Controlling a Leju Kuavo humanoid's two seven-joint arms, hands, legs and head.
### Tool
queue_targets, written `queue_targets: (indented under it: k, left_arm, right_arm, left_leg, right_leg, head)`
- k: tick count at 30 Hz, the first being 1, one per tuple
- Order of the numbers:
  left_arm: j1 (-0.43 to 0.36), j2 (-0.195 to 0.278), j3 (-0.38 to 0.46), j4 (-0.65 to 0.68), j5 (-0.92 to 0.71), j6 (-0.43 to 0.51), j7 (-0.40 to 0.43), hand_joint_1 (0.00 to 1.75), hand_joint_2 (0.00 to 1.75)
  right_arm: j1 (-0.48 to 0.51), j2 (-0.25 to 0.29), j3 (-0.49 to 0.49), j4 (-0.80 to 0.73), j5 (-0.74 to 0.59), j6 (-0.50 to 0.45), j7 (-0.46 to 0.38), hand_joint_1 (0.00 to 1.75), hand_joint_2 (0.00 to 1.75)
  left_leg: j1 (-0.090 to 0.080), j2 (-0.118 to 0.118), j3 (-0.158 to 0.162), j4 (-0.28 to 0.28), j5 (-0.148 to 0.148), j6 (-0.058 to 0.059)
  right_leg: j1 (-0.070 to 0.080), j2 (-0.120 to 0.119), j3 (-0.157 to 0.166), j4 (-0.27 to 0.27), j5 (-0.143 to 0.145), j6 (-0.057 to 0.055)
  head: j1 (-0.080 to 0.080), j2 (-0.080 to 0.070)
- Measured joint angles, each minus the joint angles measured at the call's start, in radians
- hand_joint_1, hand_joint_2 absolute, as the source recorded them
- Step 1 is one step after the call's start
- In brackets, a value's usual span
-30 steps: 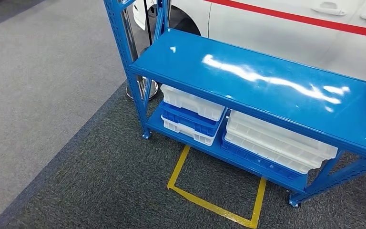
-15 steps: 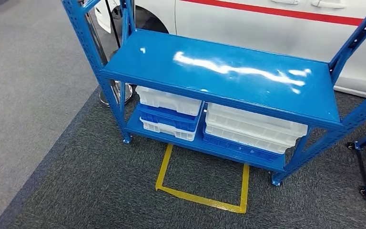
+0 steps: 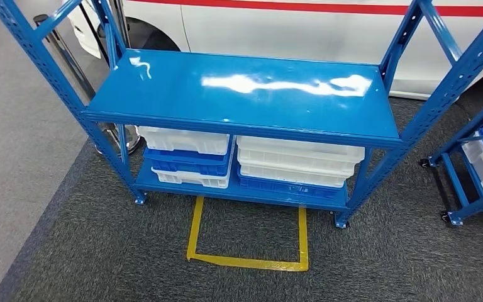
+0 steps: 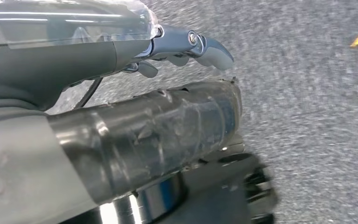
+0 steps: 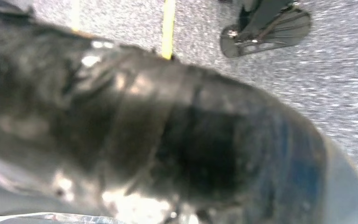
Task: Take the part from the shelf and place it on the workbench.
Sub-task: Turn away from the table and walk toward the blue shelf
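Observation:
A blue metal shelf (image 3: 245,94) stands straight ahead in the head view, its glossy top level bare. On its lower level lie stacked white trays (image 3: 299,157) and blue trays (image 3: 185,162); what they hold is hidden. I see no loose part. My left hand (image 4: 168,93) hangs over the grey carpet in the left wrist view, its taped thumb (image 4: 158,130) and dark fingers (image 4: 200,44) apart, holding nothing. My right hand (image 5: 168,130) is a dark blur close to the camera in the right wrist view; how its fingers lie cannot be told.
A yellow tape outline (image 3: 245,261) marks the carpet in front of the shelf. A second blue wheeled rack (image 3: 478,163) with trays stands at the right. A white car (image 3: 289,25) with a red stripe is parked behind. A chrome post base (image 3: 110,135) sits by the shelf's left leg.
The whole picture has shifted: the camera has turned, so the shelf now faces me squarely, and the second rack has come into view at the right.

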Motion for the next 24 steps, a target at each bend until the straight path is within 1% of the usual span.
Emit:
queue_targets:
  k: [1,3,4,5,6,7,8,9,10,11,12,13,14,15,16,17,19,20,21,22,23,24]
  left_arm:
    - [-0.002,0.000,0.000,0.000,-0.002,0.000,0.001,0.00,0.00]
    - [-0.006,0.000,-0.001,0.000,-0.008,0.000,0.002,0.00,0.00]
    - [-0.006,0.000,-0.001,0.000,-0.010,0.000,0.002,0.00,0.44]
    - [-0.005,0.000,-0.002,0.000,-0.012,0.000,0.002,0.00,0.87]
    - [-0.004,0.000,-0.002,0.000,-0.013,0.000,0.002,0.00,1.31]
    - [-0.003,0.000,-0.002,0.000,-0.015,-0.001,0.003,0.00,1.75]
    - [-0.002,0.000,-0.003,0.000,-0.017,-0.001,0.003,0.00,1.75]
    - [-0.001,0.000,-0.003,0.000,-0.020,-0.002,0.003,0.00,1.75]
    - [-0.001,0.000,-0.003,0.000,-0.022,-0.003,0.002,0.00,1.75]
    - [-0.001,0.000,-0.003,0.000,-0.025,-0.004,0.002,0.00,1.75]
    - [-0.001,0.000,-0.004,0.000,-0.027,-0.005,0.000,0.00,1.75]
    - [-0.001,0.000,-0.005,0.000,-0.029,-0.006,-0.003,0.00,1.75]
    - [-0.001,0.000,-0.006,0.000,-0.031,-0.006,-0.005,0.00,1.75]
    - [-0.002,0.000,-0.008,0.000,-0.032,-0.004,-0.007,0.00,1.75]
    - [-0.002,0.000,-0.009,0.000,-0.033,-0.002,-0.007,0.00,1.75]
    - [-0.003,0.000,-0.010,0.000,-0.033,0.000,-0.007,0.00,1.75]
    - [-0.005,0.000,-0.013,0.000,-0.034,0.002,-0.008,0.00,1.75]
    - [-0.005,0.000,-0.014,0.000,-0.033,0.002,-0.008,0.00,1.75]
    - [-0.005,0.000,-0.016,0.000,-0.033,0.003,-0.008,0.00,1.75]
    - [-0.003,0.000,-0.019,0.000,-0.031,0.003,-0.008,0.00,1.75]
    - [0.000,0.001,-0.025,0.000,-0.026,0.002,-0.008,0.00,1.75]
    - [0.005,0.002,-0.034,0.000,-0.017,0.001,-0.007,0.00,1.75]
  right_arm:
    - [0.001,0.000,0.000,0.001,0.002,0.001,0.013,0.00,0.00]
    - [0.003,0.001,0.000,0.002,0.004,0.004,0.037,0.00,0.00]
    - [0.003,0.000,0.000,0.003,0.006,0.005,0.049,0.00,0.00]
    - [0.003,0.000,0.000,0.004,0.008,0.005,0.061,0.00,0.00]
    - [0.002,0.000,0.000,0.004,0.010,0.005,0.073,0.00,0.00]
    - [0.001,0.000,0.000,0.004,0.011,0.005,0.085,0.00,0.00]
    - [-0.001,0.000,0.000,0.005,0.013,0.004,0.095,0.00,0.00]
    - [-0.002,0.000,0.000,0.005,0.014,0.004,0.105,0.00,0.00]
    - [-0.003,0.000,0.000,0.006,0.016,0.003,0.112,0.00,0.00]
    - [-0.003,0.000,0.000,0.006,0.019,0.003,0.120,0.00,0.00]
    - [-0.002,0.000,0.000,0.006,0.022,0.002,0.127,0.00,0.44]
    - [-0.002,0.000,0.000,0.007,0.025,0.002,0.132,0.00,0.87]
    - [-0.003,0.000,0.000,0.007,0.029,0.002,0.137,0.00,1.31]
    - [-0.003,0.000,0.000,0.007,0.031,0.002,0.141,0.00,1.75]
    - [-0.004,0.000,0.000,0.008,0.035,0.002,0.144,0.00,1.75]
    - [-0.005,0.000,0.000,0.008,0.037,0.003,0.145,0.00,1.75]
    - [-0.005,0.000,0.000,0.008,0.043,0.008,0.145,0.00,1.75]
    - [-0.005,0.000,0.000,0.008,0.045,0.012,0.145,0.00,1.75]
    - [-0.005,0.000,0.000,0.008,0.046,0.018,0.144,0.00,1.75]
    - [-0.005,0.000,0.001,0.008,0.045,0.023,0.143,0.00,1.75]
    - [-0.005,0.000,0.006,0.007,0.042,0.027,0.143,0.00,1.75]
    - [-0.005,-0.001,0.014,0.006,0.035,0.032,0.143,0.00,1.75]
  left_leg:
    - [-0.002,-0.006,0.007,-0.025,0.004,0.004]
    - [-0.004,-0.006,0.009,-0.033,0.004,0.009]
    - [-0.003,-0.002,0.012,-0.039,0.008,0.015]
    - [0.000,0.003,0.015,-0.044,0.012,0.022]
    - [0.002,0.009,0.017,-0.049,0.016,0.028]
    - [0.002,0.015,0.017,-0.051,0.018,0.032]
    - [0.002,0.020,0.016,-0.051,0.018,0.034]
    - [0.001,0.026,0.015,-0.050,0.017,0.033]
    - [0.001,0.032,0.015,-0.050,0.016,0.033]
    - [0.001,0.036,0.016,-0.049,0.015,0.031]
    - [0.002,0.038,0.017,-0.048,0.014,0.029]
    - [0.002,0.040,0.019,-0.046,0.011,0.025]
    - [0.001,0.041,0.020,-0.043,0.009,0.020]
    - [0.000,0.042,0.020,-0.041,0.006,0.014]
    - [-0.002,0.044,0.020,-0.039,0.004,0.008]
    - [-0.003,0.045,0.020,-0.040,0.003,0.002]
    - [-0.001,0.045,0.022,-0.039,0.001,-0.010]
    - [0.001,0.042,0.018,-0.028,-0.009,-0.015]
    - [0.002,0.039,0.004,0.004,-0.031,-0.018]
    - [0.003,0.035,-0.020,0.056,-0.062,-0.021]
    - [0.003,0.033,-0.052,0.125,-0.098,-0.023]
    - [0.003,0.031,-0.084,0.194,-0.127,-0.024]
  right_leg:
    - [0.000,0.004,-0.003,0.002,0.000,0.006]
    - [-0.002,0.010,-0.007,0.000,0.002,0.019]
    - [-0.002,0.003,-0.008,0.004,-0.001,0.024]
    - [-0.002,-0.010,-0.014,0.020,-0.014,0.028]
    - [0.000,-0.028,-0.030,0.054,-0.037,0.032]
    - [-0.001,-0.049,-0.054,0.108,-0.068,0.034]
    - [-0.002,-0.063,-0.086,0.173,-0.102,0.037]
    - [-0.004,-0.070,-0.114,0.232,-0.125,0.040]
    - [-0.007,-0.073,-0.129,0.266,-0.132,0.043]
    - [-0.011,-0.075,-0.126,0.262,-0.119,0.045]
    - [-0.014,-0.078,-0.101,0.219,-0.089,0.046]
    - [-0.016,-0.082,-0.063,0.148,-0.054,0.046]
    - [-0.016,-0.086,-0.028,0.083,-0.031,0.044]
    - [-0.014,-0.088,-0.004,0.034,-0.017,0.040]
    - [-0.011,-0.089,0.008,0.009,-0.014,0.036]
    - [-0.007,-0.088,0.008,0.006,-0.018,0.030]
    - [-0.008,-0.085,0.008,0.002,-0.014,0.017]
    - [-0.009,-0.085,0.008,0.000,-0.013,0.009]
    - [-0.011,-0.085,0.008,-0.003,-0.011,0.002]
    - [-0.011,-0.085,0.008,-0.004,-0.010,-0.004]
    - [-0.009,-0.085,0.007,-0.004,-0.010,-0.008]
    - [-0.006,-0.085,0.006,-0.004,-0.010,-0.010]
  head:
    - [0.000,0.000]
    - [0.000,0.000]
    - [0.000,0.000]
    - [0.001,0.000]
    - [0.003,0.000]
    - [0.004,0.000]
    - [0.004,0.000]
    - [0.004,0.000]
    - [0.004,0.000]
    - [0.004,0.000]
    - [0.004,0.000]
    - [0.005,0.000]
    - [0.004,0.000]
    - [0.004,0.000]
    - [0.004,0.000]
    - [0.004,0.000]
    - [0.004,0.000]
    - [0.004,0.000]
    - [0.003,0.000]
    - [0.003,0.000]
    - [0.002,0.000]
    - [0.002,0.000]
